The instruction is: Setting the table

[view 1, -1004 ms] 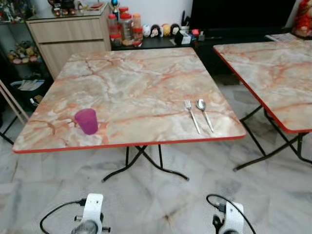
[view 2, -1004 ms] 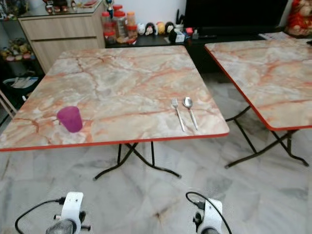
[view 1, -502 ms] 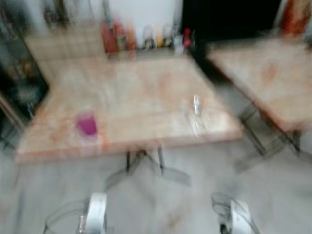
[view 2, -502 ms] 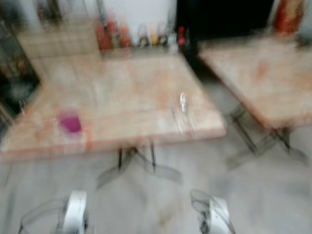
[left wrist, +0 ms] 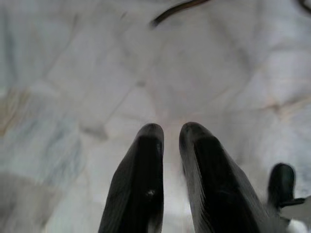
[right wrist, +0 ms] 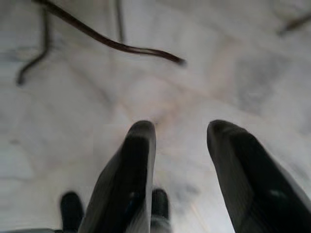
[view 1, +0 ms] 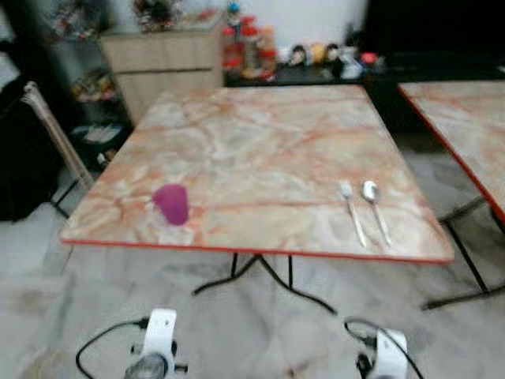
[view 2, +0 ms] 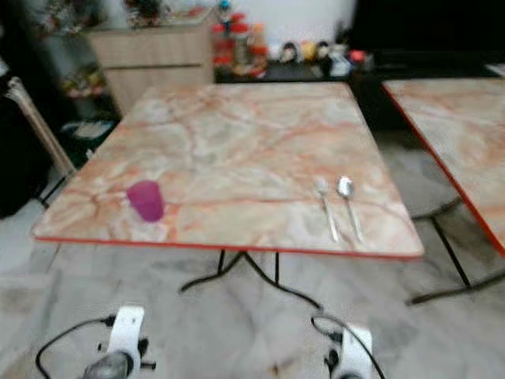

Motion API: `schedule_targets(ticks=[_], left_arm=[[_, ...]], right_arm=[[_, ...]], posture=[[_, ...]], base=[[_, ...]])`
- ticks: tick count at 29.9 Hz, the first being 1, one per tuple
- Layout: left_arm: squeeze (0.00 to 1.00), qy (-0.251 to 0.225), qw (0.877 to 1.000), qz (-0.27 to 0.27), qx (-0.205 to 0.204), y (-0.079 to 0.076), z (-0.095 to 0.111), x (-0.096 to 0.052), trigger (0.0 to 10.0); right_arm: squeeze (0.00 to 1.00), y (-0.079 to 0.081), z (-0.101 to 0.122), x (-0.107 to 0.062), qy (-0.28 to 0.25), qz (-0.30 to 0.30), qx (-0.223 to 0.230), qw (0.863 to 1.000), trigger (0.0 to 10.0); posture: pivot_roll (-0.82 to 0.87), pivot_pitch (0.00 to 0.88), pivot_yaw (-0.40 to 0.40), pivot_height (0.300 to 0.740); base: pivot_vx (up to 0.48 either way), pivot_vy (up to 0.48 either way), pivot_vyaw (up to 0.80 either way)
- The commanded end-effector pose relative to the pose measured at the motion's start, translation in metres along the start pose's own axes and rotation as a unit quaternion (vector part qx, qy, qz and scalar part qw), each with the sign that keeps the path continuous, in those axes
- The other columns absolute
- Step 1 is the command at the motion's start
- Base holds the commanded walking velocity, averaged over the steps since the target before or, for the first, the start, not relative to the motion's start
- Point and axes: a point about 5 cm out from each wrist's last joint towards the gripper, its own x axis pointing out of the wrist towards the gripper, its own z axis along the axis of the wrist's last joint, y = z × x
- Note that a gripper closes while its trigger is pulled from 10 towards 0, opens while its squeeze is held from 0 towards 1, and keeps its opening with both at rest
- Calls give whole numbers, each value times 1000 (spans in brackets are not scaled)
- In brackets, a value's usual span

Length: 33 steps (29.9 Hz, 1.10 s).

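Observation:
A marble-pattern folding table [view 1: 260, 142] with a red edge stands in front of me. A purple cup [view 1: 171, 204] stands upright near its front left. A fork [view 1: 352, 212] and a spoon [view 1: 375, 208] lie side by side near its front right. Both arms hang low over the floor, well short of the table. My left gripper [left wrist: 170, 133] points at the marble floor with its fingers nearly together and nothing between them. My right gripper [right wrist: 179, 130] also faces the floor, fingers apart and empty.
A second table [view 1: 465, 126] of the same kind stands to the right, with a gap between. A wooden cabinet [view 1: 166, 63] and a low shelf with jars and figurines [view 1: 260, 51] line the far wall. A dark chair [view 1: 24, 150] stands at the left.
The whole view has shifted: the table now sits further right in the picture and a dark chair has come in at the left. The cup, fork and spoon lie as before.

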Motion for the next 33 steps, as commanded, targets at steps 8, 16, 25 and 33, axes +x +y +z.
schedule_targets(ticks=[8,16,25,33], left_arm=[[0,2,1000,5,5,4,0,0,10000],[0,5,1000,1,4,2,-3,-1,10000],[0,2,1000,-3,-5,-6,-1,0,10000],[0,10,1000,5,-3,3,-9,-2,10000]], right_arm=[[0,4,-1,0,-2,12,-12,1000,10000],[0,8,18,1,-63,33,-48,996,10000],[0,6,36,-2,-143,47,-83,985,10000],[0,-1,35,-19,-229,39,-110,966,10000]], posture=[[3,0,13,740],[-11,0,7,740],[-14,0,-24,740],[-24,0,-18,740]], base=[[70,0,0],[0,0,0],[0,0,0],[0,0,0]])
